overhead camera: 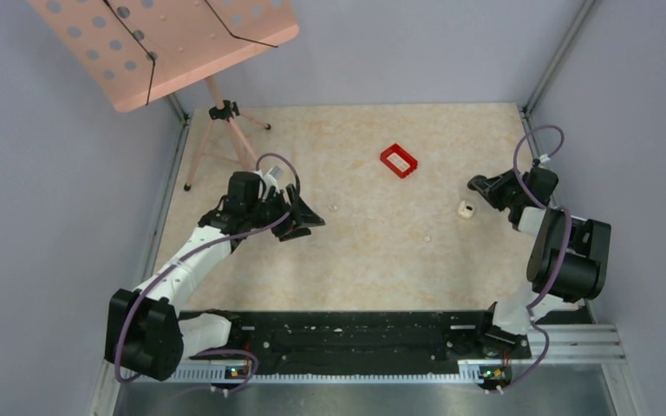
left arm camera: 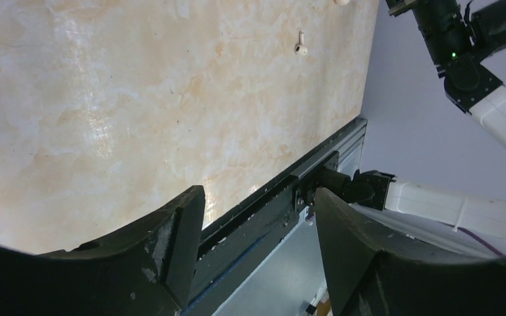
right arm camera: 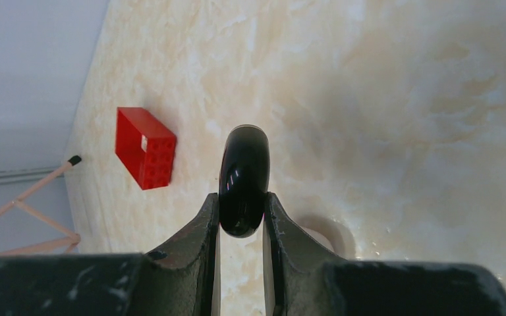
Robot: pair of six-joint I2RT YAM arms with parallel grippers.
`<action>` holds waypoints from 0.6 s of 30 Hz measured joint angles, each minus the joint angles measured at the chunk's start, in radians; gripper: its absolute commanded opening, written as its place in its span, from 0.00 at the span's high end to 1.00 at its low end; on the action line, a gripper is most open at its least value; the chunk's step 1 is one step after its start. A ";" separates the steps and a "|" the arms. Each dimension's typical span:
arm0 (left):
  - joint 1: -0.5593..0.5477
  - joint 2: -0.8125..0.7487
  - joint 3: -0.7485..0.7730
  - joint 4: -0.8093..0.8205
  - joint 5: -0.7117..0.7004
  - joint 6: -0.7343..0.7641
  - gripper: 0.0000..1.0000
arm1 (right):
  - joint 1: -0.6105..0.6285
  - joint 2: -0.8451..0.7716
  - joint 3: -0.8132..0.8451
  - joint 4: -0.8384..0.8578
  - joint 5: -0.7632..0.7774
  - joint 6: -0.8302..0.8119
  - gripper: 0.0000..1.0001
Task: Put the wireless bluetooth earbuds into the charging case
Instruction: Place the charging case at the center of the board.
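My right gripper (right arm camera: 242,199) is shut on the charging case (right arm camera: 244,168), a glossy black pebble held on edge above the table. In the top view this gripper (overhead camera: 475,184) is at the far right, and the case cannot be told apart from the black fingers. A pale cream round piece (overhead camera: 466,209) lies just beside it and shows behind the right finger (right arm camera: 324,238). A tiny pale earbud (overhead camera: 427,236) lies mid-table and also shows in the left wrist view (left arm camera: 300,45). Another tiny pale piece (overhead camera: 334,207) lies near my left gripper (overhead camera: 308,218), which is open and empty (left arm camera: 257,197).
A red rectangular tray (overhead camera: 399,160) sits toward the back of the table (right arm camera: 146,148). A pink perforated stand on a tripod (overhead camera: 217,113) occupies the back left corner. Grey walls close in both sides. The black rail (overhead camera: 347,338) runs along the near edge.
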 measured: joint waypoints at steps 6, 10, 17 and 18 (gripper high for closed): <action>0.000 0.024 0.000 -0.001 0.068 0.021 0.30 | 0.000 0.053 0.003 -0.021 0.003 -0.025 1.00; 0.000 0.025 0.000 0.000 0.079 0.024 0.30 | 0.000 0.061 0.003 -0.037 0.015 -0.040 0.96; 0.000 0.025 0.000 0.000 0.093 0.032 0.27 | -0.001 0.061 0.003 -0.069 0.051 -0.068 0.54; 0.000 0.025 0.000 0.000 0.093 0.034 0.27 | -0.001 0.058 0.003 -0.082 0.060 -0.077 0.49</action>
